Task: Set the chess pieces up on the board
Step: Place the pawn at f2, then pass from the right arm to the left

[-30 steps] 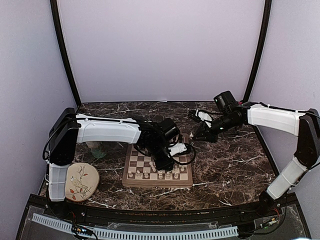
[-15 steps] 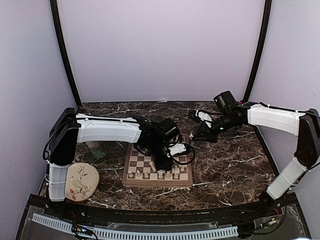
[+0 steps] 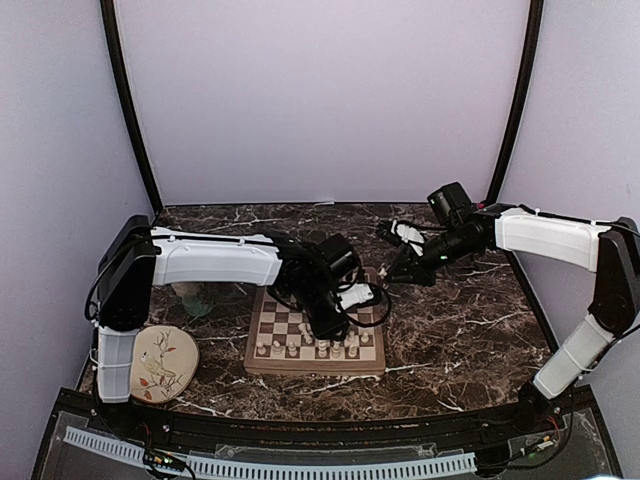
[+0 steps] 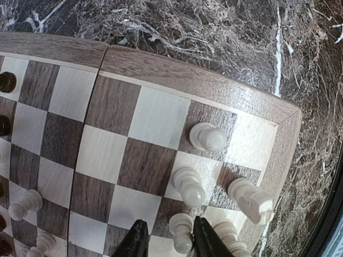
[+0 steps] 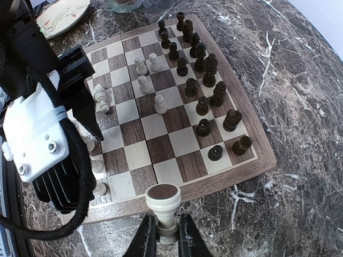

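Near the middle of the marble table (image 3: 450,330) lies the board (image 3: 300,366), with a bird-patterned plate (image 3: 160,365) on the table off its near left corner. White pieces (image 3: 320,350) stand in the board's near rows. The right wrist view shows the dark pieces (image 5: 210,63) ranked in two rows along the opposite side, while a few white ones are scattered on the middle squares.

The left gripper (image 3: 328,322) hangs low over the right part of the board. Its wrist view shows the left gripper's fingers a narrow way apart on either side of a white pawn (image 4: 182,230) that stands upright on its square. One finger is clear of the pawn and the other is right beside it, so the pawn is not clamped.

Off the board's far right corner, the right gripper (image 3: 397,268) hovers above the marble. Its fingers are closed on a cream piece (image 5: 163,201), gripped by the stem with its round brown-felted base turned up toward the wrist camera.
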`<action>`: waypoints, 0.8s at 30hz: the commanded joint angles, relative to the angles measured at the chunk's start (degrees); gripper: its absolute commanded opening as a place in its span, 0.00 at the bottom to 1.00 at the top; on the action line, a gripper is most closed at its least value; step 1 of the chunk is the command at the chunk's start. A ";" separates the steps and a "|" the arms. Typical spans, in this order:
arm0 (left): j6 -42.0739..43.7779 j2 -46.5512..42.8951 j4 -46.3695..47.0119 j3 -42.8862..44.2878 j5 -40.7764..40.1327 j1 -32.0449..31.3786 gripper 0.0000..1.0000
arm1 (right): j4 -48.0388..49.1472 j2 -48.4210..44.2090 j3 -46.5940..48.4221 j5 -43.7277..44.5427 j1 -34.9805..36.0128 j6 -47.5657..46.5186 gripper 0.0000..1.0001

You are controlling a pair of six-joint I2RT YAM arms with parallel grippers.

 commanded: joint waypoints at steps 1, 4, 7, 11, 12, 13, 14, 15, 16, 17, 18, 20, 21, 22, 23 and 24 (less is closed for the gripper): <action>0.15 -5.97 0.75 0.90 -2.01 -0.38 0.32 | -0.57 -0.25 1.17 -0.83 -0.37 -0.31 0.13; 0.28 -8.21 2.15 -0.66 -4.29 -0.35 0.33 | -0.88 -0.35 1.17 -0.71 -0.30 -0.17 0.13; 0.63 -11.58 5.95 -3.99 -5.94 -0.35 0.35 | -1.38 -0.35 2.85 -0.76 -0.28 -0.05 0.13; 2.63 -18.78 13.30 -10.55 -7.89 -0.35 0.36 | -2.95 -0.20 4.47 -3.60 -0.25 0.85 0.13; 4.34 -21.19 16.35 -13.36 -7.62 -0.33 0.37 | -3.58 -0.07 5.03 -5.09 -0.25 1.25 0.13; 6.56 -23.77 20.15 -16.74 -7.13 -0.34 0.37 | -4.22 0.11 5.74 -6.60 -0.13 1.50 0.13; 8.60 -26.54 23.99 -20.29 -6.64 -0.35 0.38 | -5.18 0.48 6.45 -7.98 0.16 1.57 0.14; 11.13 -28.94 28.29 -24.06 -5.97 -0.35 0.39 | -6.19 0.84 7.39 -8.80 0.61 1.47 0.14; 13.94 -31.30 32.09 -27.25 -4.95 -0.35 0.41 | -7.34 1.36 8.26 -9.18 1.27 1.11 0.14; 16.53 -33.15 35.44 -30.35 -3.98 -0.35 0.42 | -8.61 1.48 9.29 -9.15 1.86 0.59 0.14; 18.97 -34.56 38.35 -32.86 -3.13 -0.35 0.43 | -9.67 2.99 10.46 -9.00 2.72 0.13 0.14; 22.58 -36.22 42.91 -35.96 -1.96 -0.42 0.45 | -12.15 4.33 12.21 -9.03 4.40 -0.73 0.14; 24.13 -36.69 44.71 -36.92 -1.55 -0.43 0.46 | -13.37 5.22 13.39 -9.24 5.34 -1.17 0.14; 25.94 -36.92 46.29 -37.85 -1.11 -0.43 0.46 | -15.32 6.29 14.69 -9.50 6.22 -1.83 0.14; 27.76 -37.03 47.65 -38.54 -0.62 -0.43 0.46 | -17.47 7.50 16.31 -9.82 7.08 -2.67 0.14; 29.15 -37.08 48.79 -39.12 -0.29 -0.43 0.46 | -19.29 8.78 17.68 -10.21 8.01 -3.32 0.14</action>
